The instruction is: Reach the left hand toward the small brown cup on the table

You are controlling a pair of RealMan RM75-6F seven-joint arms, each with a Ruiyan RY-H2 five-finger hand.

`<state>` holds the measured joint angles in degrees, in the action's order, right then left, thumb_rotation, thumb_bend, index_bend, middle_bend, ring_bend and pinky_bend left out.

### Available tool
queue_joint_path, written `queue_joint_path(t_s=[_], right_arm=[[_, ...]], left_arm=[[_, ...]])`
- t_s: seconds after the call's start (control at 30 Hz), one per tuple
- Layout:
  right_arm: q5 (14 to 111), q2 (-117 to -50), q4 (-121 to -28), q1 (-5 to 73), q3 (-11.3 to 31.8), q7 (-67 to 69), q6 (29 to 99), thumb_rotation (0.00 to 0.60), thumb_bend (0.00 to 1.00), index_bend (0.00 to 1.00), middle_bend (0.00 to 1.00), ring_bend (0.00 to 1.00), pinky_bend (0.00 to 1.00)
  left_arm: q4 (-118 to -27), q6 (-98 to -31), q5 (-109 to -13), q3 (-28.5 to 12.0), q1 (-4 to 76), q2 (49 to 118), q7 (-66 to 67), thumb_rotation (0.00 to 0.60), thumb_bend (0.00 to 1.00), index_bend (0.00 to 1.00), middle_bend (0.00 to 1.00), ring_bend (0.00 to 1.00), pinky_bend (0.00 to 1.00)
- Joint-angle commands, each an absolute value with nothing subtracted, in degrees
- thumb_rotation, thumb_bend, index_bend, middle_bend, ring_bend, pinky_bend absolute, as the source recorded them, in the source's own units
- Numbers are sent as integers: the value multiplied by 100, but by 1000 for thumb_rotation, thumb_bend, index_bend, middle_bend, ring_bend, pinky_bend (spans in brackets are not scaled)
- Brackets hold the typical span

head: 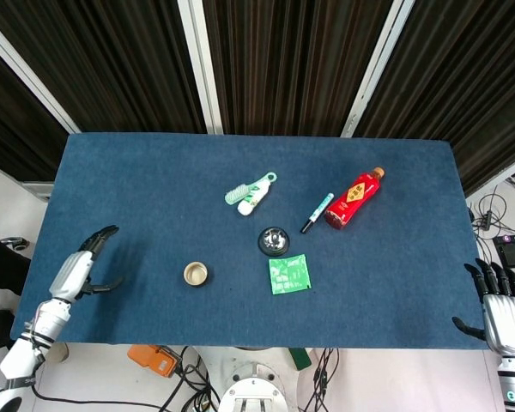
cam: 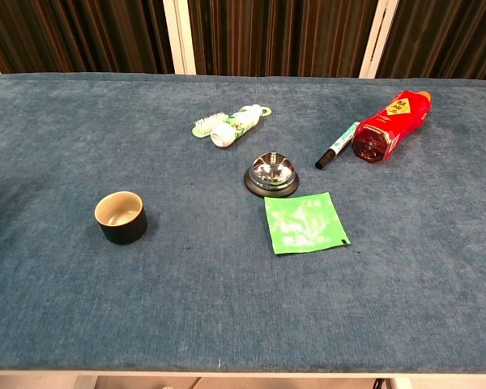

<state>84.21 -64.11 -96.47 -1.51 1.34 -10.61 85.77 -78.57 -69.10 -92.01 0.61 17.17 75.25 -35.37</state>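
Blue-carpeted tabletop (head: 137, 172) before dark slatted panels. Near left corner: left hand (head: 82, 266), fingers spread and holding nothing, over the left edge, well apart from the small brown cup (head: 196, 274), which stands upright toward the near edge, left of centre. Beyond the near right corner: right hand (head: 500, 311), fingers apart, empty. Mid-table: green sachet (head: 288, 275), service bell (head: 274, 240) just behind it. Farther: marker pen (head: 317, 212), red bottle (head: 354, 196) lying flat, hairbrush (head: 237, 193) against a white tube (head: 255, 195)

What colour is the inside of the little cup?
Pale tan inside the small brown cup, seen best in the chest view.
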Motion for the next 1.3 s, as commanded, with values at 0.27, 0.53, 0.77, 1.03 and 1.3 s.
queue_joint_path(t_s=[0.27,0.53,0.77,1.03,1.3], right_arm=[[8371,-6390,-9658,-125,151,-1087,8540,600,203,191,139,108,106],[8322,-6390,-9686,-98,164,-1159,8499,600,203,191,139,108,106],[8315,-6365,-9694,-92,161,-1127,8490,600,203,191,139,108,106],[8293,-6333,-9696,-76,163,-1081,8457,600,203,191,139,109,106],[8271,-6321,-9712,-58,165,-1087,8431,600,203,191,139,109,106]], left_arm=[[-7997,-6811,-9390,246,1927,8023,-3486,600,197,76,19,0,81],[-8359,-6518,-9296,251,2141,8189,-2894,600,172,76,20,0,81],[-8378,-6346,-9157,147,2310,8476,-2122,600,171,76,21,0,81],[-8238,-6169,-8987,127,2436,8783,-1850,600,171,76,75,27,81],[-8168,-6193,-8952,123,2498,8923,-1779,600,187,76,213,90,109]])
